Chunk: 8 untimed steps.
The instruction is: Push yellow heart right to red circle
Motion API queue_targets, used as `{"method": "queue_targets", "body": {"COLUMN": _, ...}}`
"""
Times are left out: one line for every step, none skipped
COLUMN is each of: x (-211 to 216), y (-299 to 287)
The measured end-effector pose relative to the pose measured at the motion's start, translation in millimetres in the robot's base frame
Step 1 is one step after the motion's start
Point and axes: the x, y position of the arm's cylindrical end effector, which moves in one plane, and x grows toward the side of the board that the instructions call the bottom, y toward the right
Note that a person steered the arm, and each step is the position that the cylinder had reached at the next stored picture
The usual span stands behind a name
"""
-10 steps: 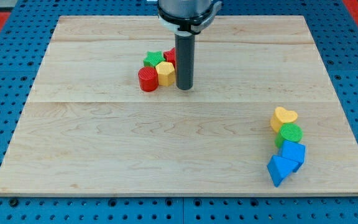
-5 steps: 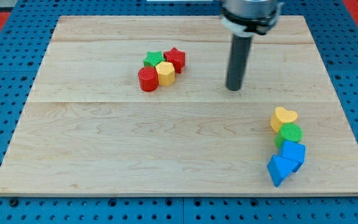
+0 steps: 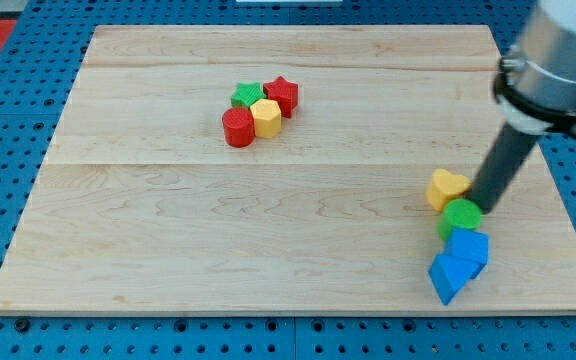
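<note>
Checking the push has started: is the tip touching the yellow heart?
Cannot tell. In the camera view my tip sits right of the yellow heart, behind the green circle, contact point hidden.

Eight blocks are counted on the wooden board [image 3: 168, 230].

Red: two, a red circle [image 3: 237, 128] and a red star [image 3: 283, 94].

Yellow: two, a yellow heart [image 3: 446, 188] and a yellow hexagon [image 3: 266, 118].

Green: two, a green star [image 3: 247, 95] and a green circle [image 3: 462, 215].

Blue: two, an upper blue block [image 3: 471, 246] and a lower blue block [image 3: 449, 274]; exact shapes are not made out.

One rod is seen, so one tip [image 3: 485, 207].
</note>
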Motion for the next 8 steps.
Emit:
{"method": "queue_targets", "body": {"x": -25, "y": -65}}
{"method": "queue_targets", "body": {"x": -39, "y": -61}}
{"method": "queue_targets", "body": {"x": -39, "y": -46}}
{"method": "queue_targets", "body": {"x": -39, "y": -46}}
{"method": "queue_targets", "body": {"x": -39, "y": -46}}
{"method": "queue_targets", "body": {"x": -56, "y": -62}}
{"method": "queue_targets", "body": {"x": -58, "y": -118}}
{"method": "queue_targets", "body": {"x": -38, "y": -136}}
